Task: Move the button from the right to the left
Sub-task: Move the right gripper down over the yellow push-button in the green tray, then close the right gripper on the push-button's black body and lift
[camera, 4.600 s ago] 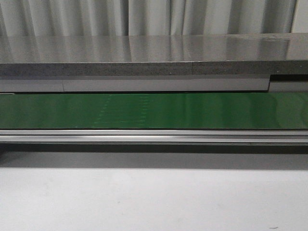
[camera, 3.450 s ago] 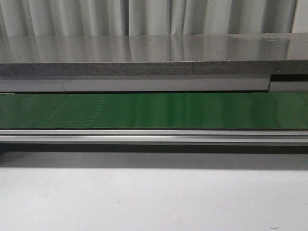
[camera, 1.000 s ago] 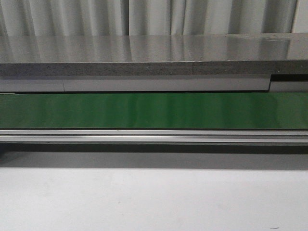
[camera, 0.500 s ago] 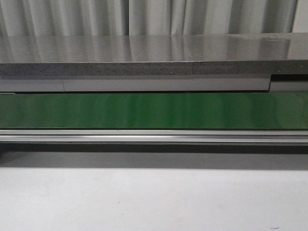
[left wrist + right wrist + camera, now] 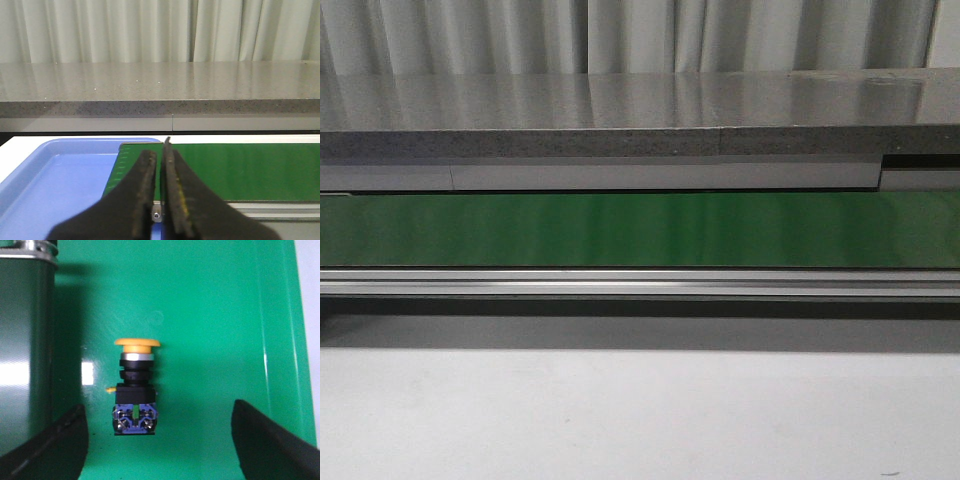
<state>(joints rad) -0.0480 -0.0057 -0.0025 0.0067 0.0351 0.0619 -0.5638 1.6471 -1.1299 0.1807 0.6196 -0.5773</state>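
Three views, and only my right wrist camera shows the button (image 5: 135,387): it lies on its side on a glossy green surface (image 5: 210,315), with a yellow-orange mushroom cap, a black stepped collar and blue terminals. It sits between my right gripper (image 5: 160,445) jaws, which stand wide apart and clear of it. The left wrist view alone shows a smooth blue tray (image 5: 55,180), bare where I can see it, butting the green belt (image 5: 240,170); the left gripper (image 5: 159,172) jaws sit pressed together, gripping nothing. Behind the belt runs a speckled grey worktop (image 5: 620,110).
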